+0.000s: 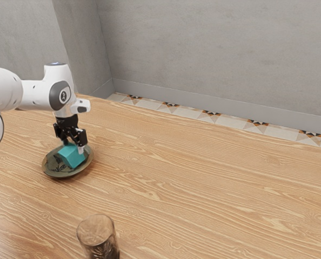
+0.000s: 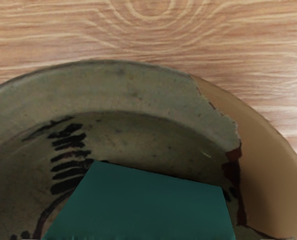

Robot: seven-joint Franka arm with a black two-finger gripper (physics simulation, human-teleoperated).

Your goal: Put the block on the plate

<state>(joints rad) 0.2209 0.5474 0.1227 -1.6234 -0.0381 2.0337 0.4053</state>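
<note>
My wrist view's lower border cut off part of the block and the rim of the plate. The exterior view lost me the base of the glass and my arm's rear.

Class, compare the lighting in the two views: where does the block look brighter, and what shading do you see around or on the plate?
Exterior view: the block looks brighter, with soft shading on the table beside the plate; wrist view: the block looks darker, the plate's middle dimmer than its rim.
</note>
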